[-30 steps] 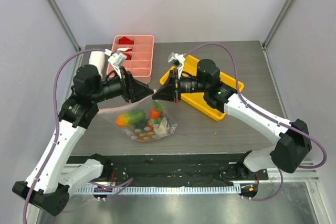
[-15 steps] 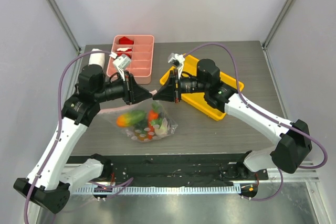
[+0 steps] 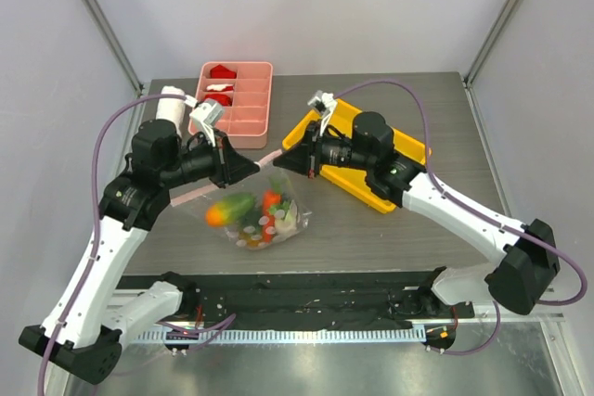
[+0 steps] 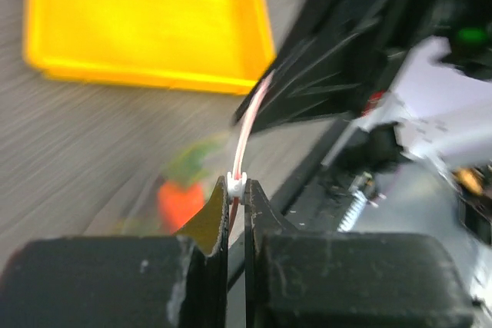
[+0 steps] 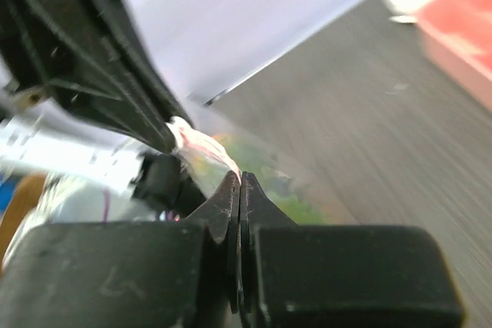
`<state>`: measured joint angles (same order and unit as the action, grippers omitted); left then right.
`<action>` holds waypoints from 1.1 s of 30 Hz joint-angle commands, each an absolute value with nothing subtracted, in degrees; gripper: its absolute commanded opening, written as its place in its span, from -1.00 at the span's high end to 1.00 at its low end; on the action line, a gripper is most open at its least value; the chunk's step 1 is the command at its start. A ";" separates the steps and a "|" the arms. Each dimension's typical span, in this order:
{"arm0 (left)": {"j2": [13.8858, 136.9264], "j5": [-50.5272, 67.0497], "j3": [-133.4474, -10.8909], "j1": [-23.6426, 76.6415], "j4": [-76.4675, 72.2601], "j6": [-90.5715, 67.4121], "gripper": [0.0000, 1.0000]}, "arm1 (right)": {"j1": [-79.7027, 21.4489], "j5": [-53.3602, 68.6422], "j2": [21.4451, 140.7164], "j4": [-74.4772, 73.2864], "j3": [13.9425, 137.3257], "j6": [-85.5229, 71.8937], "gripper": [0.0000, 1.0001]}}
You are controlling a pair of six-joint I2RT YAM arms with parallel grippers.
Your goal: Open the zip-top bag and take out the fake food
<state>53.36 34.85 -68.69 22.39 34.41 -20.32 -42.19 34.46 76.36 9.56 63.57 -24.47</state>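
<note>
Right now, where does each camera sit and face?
Top external: above and behind the bases, looking down on table, left tool, right tool, zip-top bag.
Left wrist: on the left arm, facing the right tool and yellow tray; own fingers pinch the bag.
Right wrist: on the right arm, facing the left tool and pink tray; own fingers pinch the bag.
Both wrist views share the bag, held between the tools.

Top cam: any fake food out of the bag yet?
No, the fake food all shows inside the zip-top bag held by the left end effector and right end effector.
</note>
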 commanded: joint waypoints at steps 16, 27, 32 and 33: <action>12.74 12.04 -58.27 22.24 47.93 -41.66 -0.60 | -35.51 54.30 82.62 27.25 64.68 -19.10 0.97; 47.09 22.23 -81.65 22.24 52.12 -18.31 -0.20 | -36.74 58.01 81.91 6.33 69.43 -3.60 0.97; 53.87 28.37 -75.51 22.15 45.01 -18.19 -0.05 | -37.00 58.27 82.53 4.57 70.75 -2.64 0.97; 54.66 30.39 -75.06 22.15 45.09 -18.28 0.03 | -37.00 58.18 82.53 4.05 70.75 -2.29 0.97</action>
